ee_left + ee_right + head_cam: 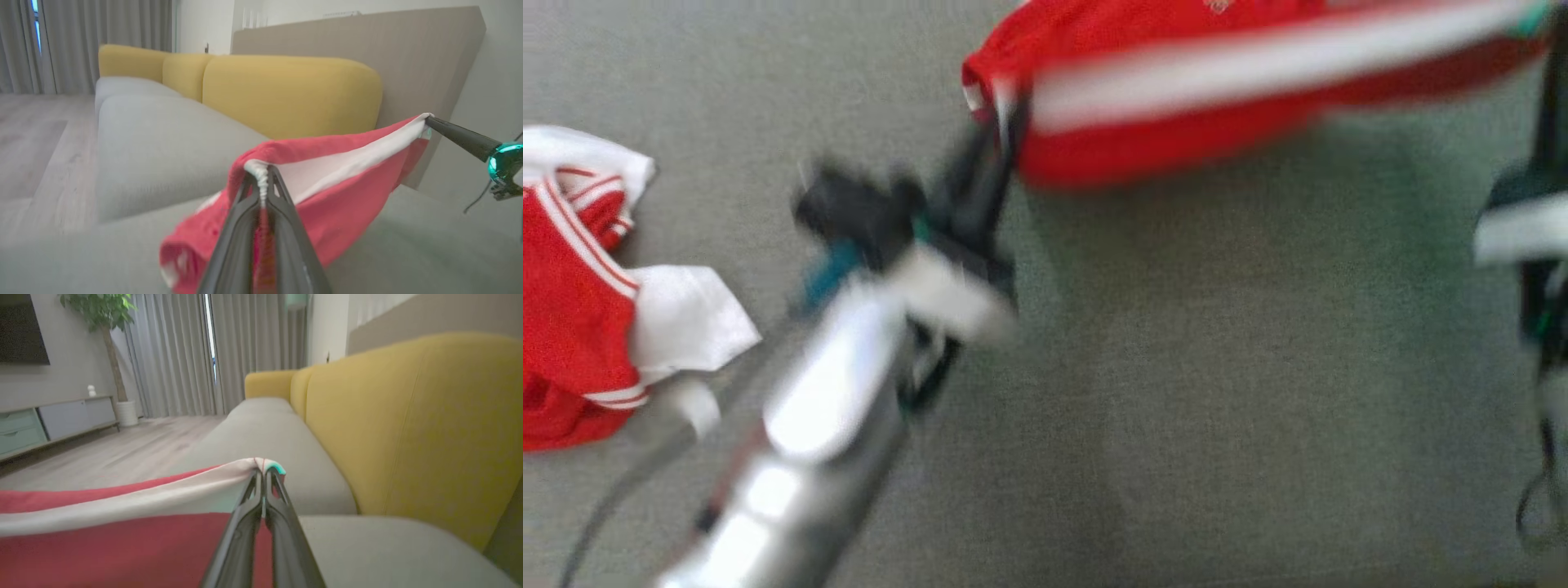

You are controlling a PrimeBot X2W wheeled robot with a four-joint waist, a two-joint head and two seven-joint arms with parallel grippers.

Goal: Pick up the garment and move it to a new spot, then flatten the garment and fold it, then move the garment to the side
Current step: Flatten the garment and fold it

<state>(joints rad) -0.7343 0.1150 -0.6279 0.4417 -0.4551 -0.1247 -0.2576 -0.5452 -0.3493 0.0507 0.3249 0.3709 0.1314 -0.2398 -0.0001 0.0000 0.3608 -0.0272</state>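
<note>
- Garment [1160, 147]: a red piece with a broad white band, shown across the top of the head view from the upper centre to the upper right corner. It is stretched between the two grippers, and its long axis runs along that line.
- Left gripper [261, 179]: the fingers are closed together, and a gathered white edge at one end of the garment is pinched at their tips. In the head view this end lies at the upper centre.
- Right gripper [263, 473]: the fingers are pressed fully together on the white band at the opposite end. In the left wrist view it is seen at the right edge, with the cloth pulled into a point at its tip.
- Sofa seat [1217, 367]: the grey surface is seen in the middle and lower right of the head view, with a shadow cast on it below the garment. The garment is therefore judged to be held above it. Whether the drooping lower fold touches the seat cannot be told.
- Second garment [580, 286]: a crumpled red and white piece lies at the left edge of the head view, well apart from the held one.
- Governing relation: each end is held by one arm, so neither arm is nearer. Both would need to be moved together at the same spacing for the cloth to be laid flat.
</note>
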